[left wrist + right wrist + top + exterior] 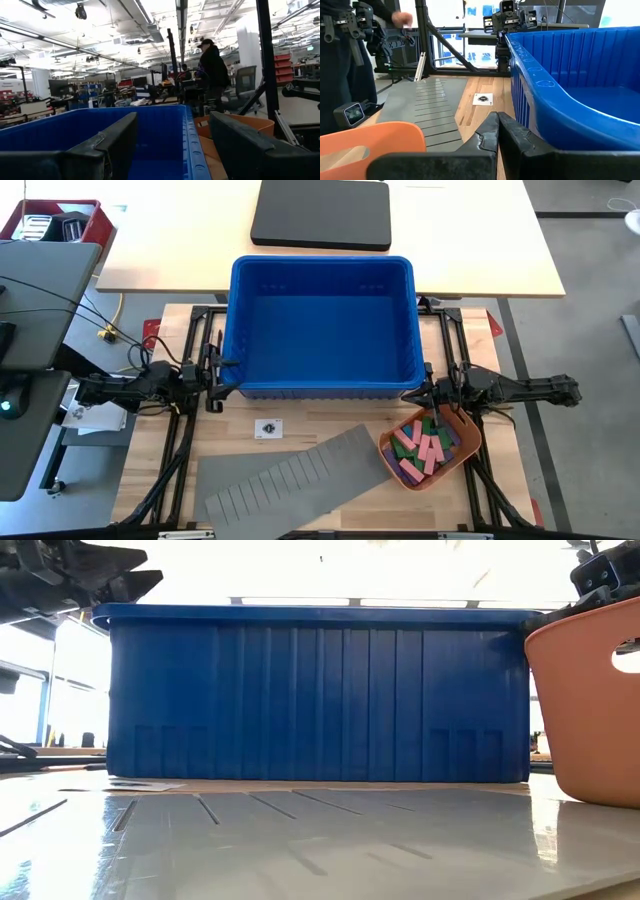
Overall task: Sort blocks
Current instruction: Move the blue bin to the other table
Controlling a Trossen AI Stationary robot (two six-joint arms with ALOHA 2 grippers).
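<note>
The blocks (425, 446), pink, green and purple pieces, lie piled in an orange tray (468, 442) at the table's near right. My right gripper (428, 392) hangs shut just beyond the tray's far rim, by the blue bin's near right corner. Its fingers (496, 131) meet with nothing between them. My left gripper (214, 370) waits open at the bin's near left corner. Its two fingers (117, 142) stand apart and hold nothing. The low view shows only the tray's wall (585, 710), not the blocks.
A large blue bin (325, 325) fills the middle of the table. A grey slotted sheet (290, 475) lies flat at the near edge, with a small card (267, 429) beside it. A black pad (320, 215) lies on the far table. A person (212, 70) stands in the room beyond.
</note>
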